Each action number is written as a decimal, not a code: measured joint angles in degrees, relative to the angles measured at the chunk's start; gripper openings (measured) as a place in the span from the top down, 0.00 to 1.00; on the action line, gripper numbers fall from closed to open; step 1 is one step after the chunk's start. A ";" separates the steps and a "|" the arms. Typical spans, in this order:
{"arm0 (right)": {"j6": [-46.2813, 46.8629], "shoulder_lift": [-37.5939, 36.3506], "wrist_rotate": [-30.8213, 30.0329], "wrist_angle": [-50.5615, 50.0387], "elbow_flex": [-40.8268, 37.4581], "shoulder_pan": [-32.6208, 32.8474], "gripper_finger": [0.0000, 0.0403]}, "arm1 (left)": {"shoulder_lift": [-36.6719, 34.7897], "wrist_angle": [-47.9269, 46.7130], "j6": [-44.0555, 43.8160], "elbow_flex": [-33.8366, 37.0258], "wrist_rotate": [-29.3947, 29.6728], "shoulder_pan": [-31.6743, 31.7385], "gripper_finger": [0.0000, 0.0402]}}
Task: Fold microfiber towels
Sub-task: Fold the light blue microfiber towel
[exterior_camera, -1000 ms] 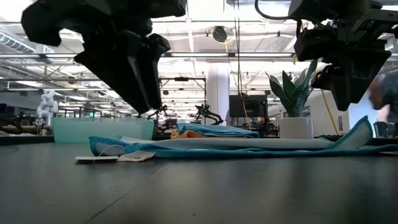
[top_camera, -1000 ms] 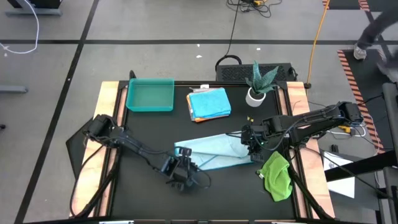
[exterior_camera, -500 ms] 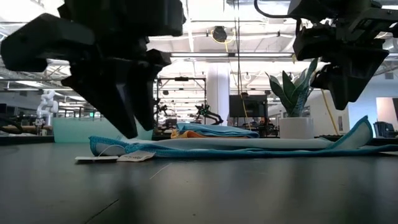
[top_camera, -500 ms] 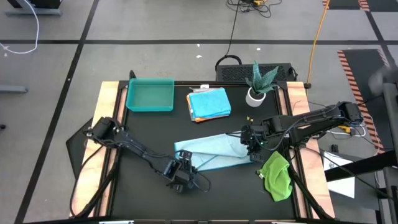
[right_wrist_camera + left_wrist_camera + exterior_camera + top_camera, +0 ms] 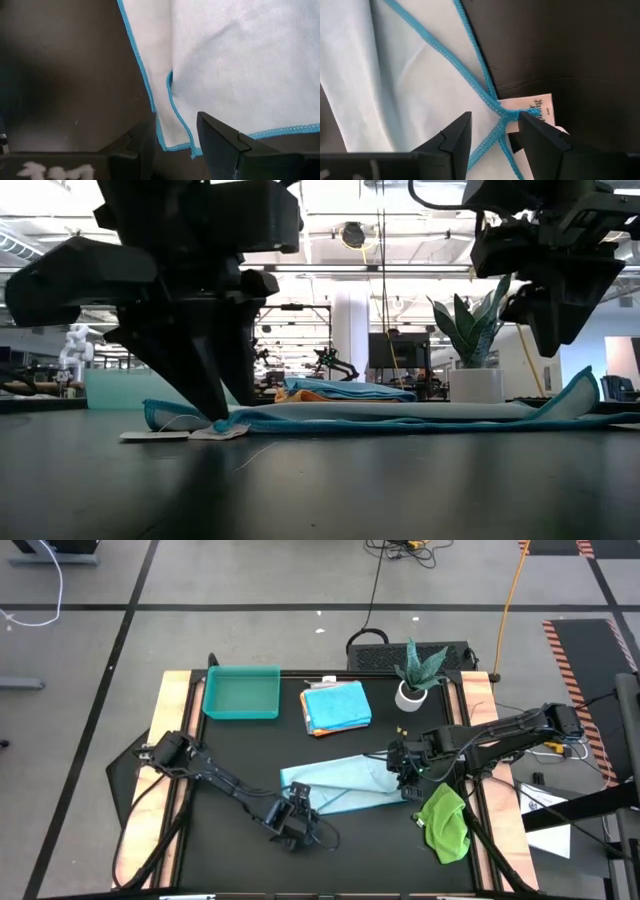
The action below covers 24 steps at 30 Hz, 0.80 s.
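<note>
A pale blue towel (image 5: pixel 345 785) with a brighter blue hem lies folded flat at the table's middle. Its white tags (image 5: pixel 540 107) rest on the table beside its left corner. My left gripper (image 5: pixel 495 135) is open and low over that corner (image 5: pixel 501 112), one finger on each side of the hem. In the low view its tips (image 5: pixel 215 415) reach down to the towel's edge. My right gripper (image 5: pixel 175 140) is open and hangs above the towel's right end (image 5: pixel 580 385), clear of it. A green towel (image 5: pixel 445 820) lies crumpled at the right. My left gripper comes down slanting from above at the pale blue towel's left corner (image 5: pixel 501 112), with the crossing hems between its open fingers. I cannot tell whether the fingertips (image 5: pixel 215 415) touch the cloth or the table. The towel lies flat.
A teal tray (image 5: pixel 242 692) stands at the far left. A folded stack, bright blue over orange (image 5: pixel 336 705), lies at the far middle. A potted plant (image 5: pixel 415 675) stands at the far right. Bare black table lies near the left and the front edge.
My left gripper has come down toward the pale blue towel's left corner until its tips are level with the cloth, its fingers still apart. The towel has not moved.
</note>
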State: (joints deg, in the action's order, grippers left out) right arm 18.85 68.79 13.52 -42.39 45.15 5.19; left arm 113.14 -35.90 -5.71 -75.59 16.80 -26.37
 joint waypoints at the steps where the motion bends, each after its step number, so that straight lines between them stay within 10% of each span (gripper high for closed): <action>1: 0.00 -0.02 0.00 0.17 0.00 0.00 0.67 | 0.00 -0.04 -0.57 0.00 0.03 0.05 0.59; 8: 0.00 -0.02 0.00 0.18 0.00 -0.01 0.67 | 0.00 -0.05 -1.15 0.00 0.05 0.14 0.63; 17: 0.24 -0.02 0.01 0.17 0.00 -0.02 0.67 | -0.14 -0.06 -9.48 0.00 -1.76 1.76 0.97; 24: 0.24 -0.02 0.02 0.15 0.00 -0.02 0.67 | -1.63 -0.84 -11.50 -3.02 -2.54 2.85 0.99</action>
State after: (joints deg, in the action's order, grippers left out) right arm 19.09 68.77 13.54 -42.24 45.15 5.17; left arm 111.51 -36.75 -17.21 -78.62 14.25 -23.53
